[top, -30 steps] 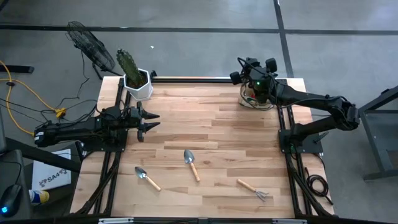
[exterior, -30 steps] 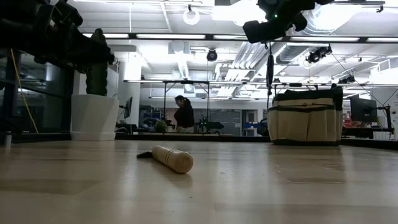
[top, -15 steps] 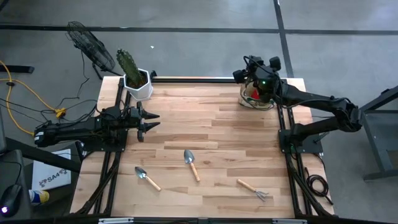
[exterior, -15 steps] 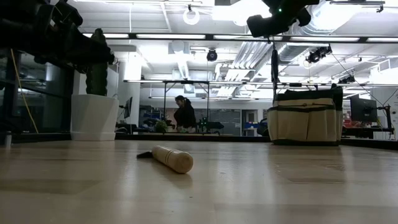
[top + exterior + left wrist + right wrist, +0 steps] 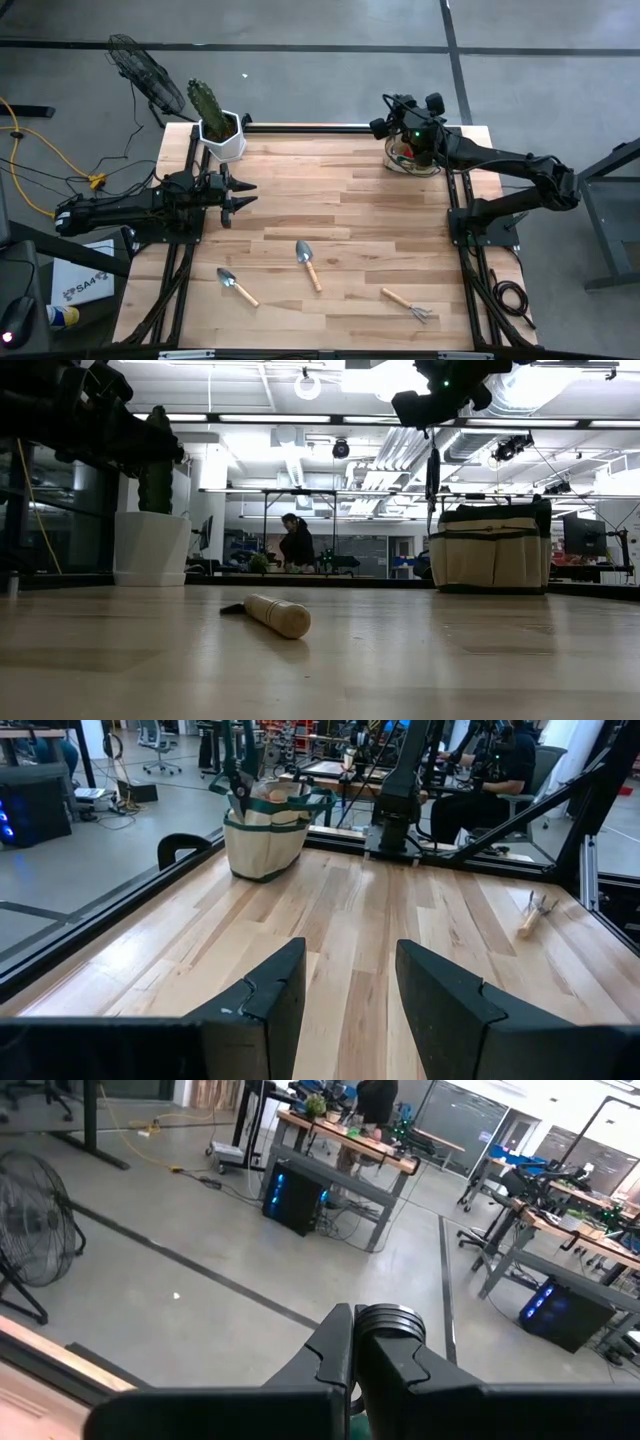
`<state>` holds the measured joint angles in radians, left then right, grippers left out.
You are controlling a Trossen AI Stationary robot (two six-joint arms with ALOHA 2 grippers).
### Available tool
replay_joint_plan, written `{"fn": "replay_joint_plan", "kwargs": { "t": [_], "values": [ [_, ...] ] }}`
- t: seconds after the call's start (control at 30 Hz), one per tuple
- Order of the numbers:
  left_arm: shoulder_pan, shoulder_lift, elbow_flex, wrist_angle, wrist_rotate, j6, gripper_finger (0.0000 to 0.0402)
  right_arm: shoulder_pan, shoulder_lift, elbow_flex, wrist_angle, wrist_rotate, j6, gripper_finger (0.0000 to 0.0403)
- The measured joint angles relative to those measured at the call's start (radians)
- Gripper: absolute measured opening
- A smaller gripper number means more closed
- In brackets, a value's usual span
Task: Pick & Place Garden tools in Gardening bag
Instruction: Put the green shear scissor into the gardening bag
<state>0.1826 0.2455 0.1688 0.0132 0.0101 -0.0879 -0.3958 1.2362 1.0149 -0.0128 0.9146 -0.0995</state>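
Tan gardening bag (image 5: 408, 160) with dark green trim, upright at two o'clock. Two metal trowels, wooden-handled, flat at six: one (image 5: 307, 262), another (image 5: 236, 286) toward seven. Rake (image 5: 408, 304) flat at five, tines outward.

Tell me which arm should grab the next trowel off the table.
Left. The left end effector hangs open and empty, nearer both trowels. The right end effector is over the gardening bag, gripping a dark-handled tool.
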Motion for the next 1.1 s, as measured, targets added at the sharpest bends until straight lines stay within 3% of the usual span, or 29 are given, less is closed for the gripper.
{"fn": "replay_joint_plan", "kwargs": {
  "t": [0.6,1.1],
  "values": [
    [0.0,0.0,0.0,0.0,0.0,0.0,0.0152,0.0,0.001,0.0,-0.064,0.078,0.009,0.0004],
    [0.0,0.0,0.0,-0.004,0.0,0.0,0.0152,0.0,0.003,0.0,-0.061,0.02,0.038,0.0004]
  ]
}}
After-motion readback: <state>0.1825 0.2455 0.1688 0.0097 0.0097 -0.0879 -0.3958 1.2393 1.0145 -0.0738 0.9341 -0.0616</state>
